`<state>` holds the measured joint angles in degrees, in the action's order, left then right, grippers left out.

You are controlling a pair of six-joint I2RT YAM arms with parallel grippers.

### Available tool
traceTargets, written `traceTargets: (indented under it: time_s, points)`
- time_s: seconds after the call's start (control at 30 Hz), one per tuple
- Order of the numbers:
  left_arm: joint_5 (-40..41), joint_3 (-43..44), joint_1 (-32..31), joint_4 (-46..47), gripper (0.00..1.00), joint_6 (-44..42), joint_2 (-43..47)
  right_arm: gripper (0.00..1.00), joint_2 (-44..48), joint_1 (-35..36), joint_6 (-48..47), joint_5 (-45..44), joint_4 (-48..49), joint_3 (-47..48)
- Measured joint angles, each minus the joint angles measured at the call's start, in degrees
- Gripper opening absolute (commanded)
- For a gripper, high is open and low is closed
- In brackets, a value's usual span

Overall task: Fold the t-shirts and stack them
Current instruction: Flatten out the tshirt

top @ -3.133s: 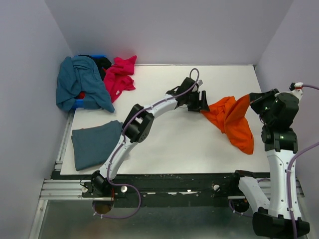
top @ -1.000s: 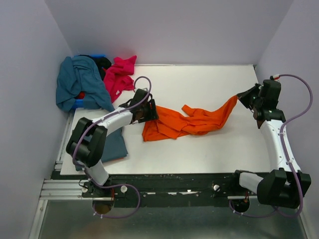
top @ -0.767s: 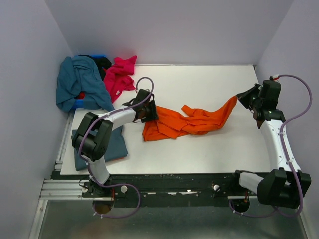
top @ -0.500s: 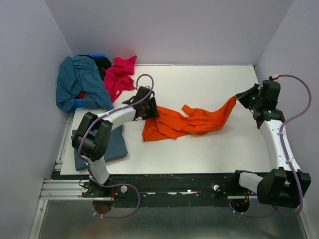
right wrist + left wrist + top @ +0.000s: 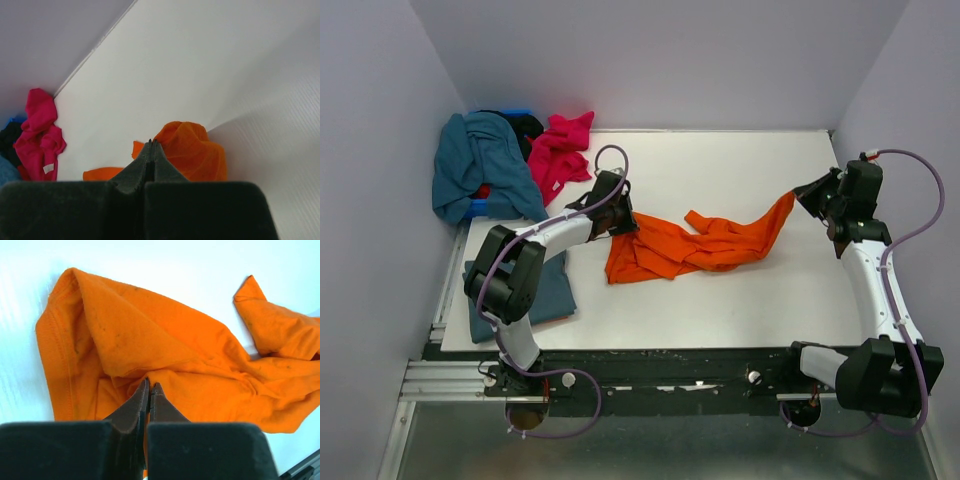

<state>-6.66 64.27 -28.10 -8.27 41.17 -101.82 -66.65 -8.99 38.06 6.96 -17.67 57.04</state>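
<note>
Right now the orange t-shirt (image 5: 690, 245) lies stretched left to right across the middle of the table (image 5: 720, 160). The left gripper (image 5: 623, 228) is clenched on the shirt's left end. In its wrist view the jaws are pressed together with a fold pinched between them, and the cloth spreads out beyond the tips. The right gripper (image 5: 803, 196) is clamped on the shirt's right end, and the cloth runs leftward from it. A folded slate blue-grey t-shirt (image 5: 555, 292) sits at the near left. The teal t-shirt (image 5: 475, 165) and magenta-pink t-shirt (image 5: 558, 150) are heaped at the far-left corner, well apart from both grippers.
</note>
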Motion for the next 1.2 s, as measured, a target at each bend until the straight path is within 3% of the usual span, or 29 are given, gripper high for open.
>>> traceTargets:
  time_s: [0.37,0.5,0.83,1.03,1.2]
  points:
    - [0.6,0.2,0.3,0.5,0.0,-0.5,5.2,0.01,-0.1,0.0,0.0,0.0,0.0,0.0]
    - [0.6,4.9,2.0,-2.3,0.0,-1.2,9.5,0.01,-0.3,0.0,-0.2,-0.4,-1.4,1.3]
    - [1.1,30.5,8.0,-10.1,0.0,-3.8,10.2,0.01,-7.5,0.0,-0.7,2.4,-5.7,22.6]
    - [0.9,53.8,12.1,-17.3,0.0,-5.6,6.4,0.01,-12.2,0.0,-1.8,5.9,-11.2,39.4]
    - [0.5,66.9,14.7,-21.4,0.0,-6.7,6.7,0.01,-9.1,0.0,-2.9,8.6,-14.2,43.7]
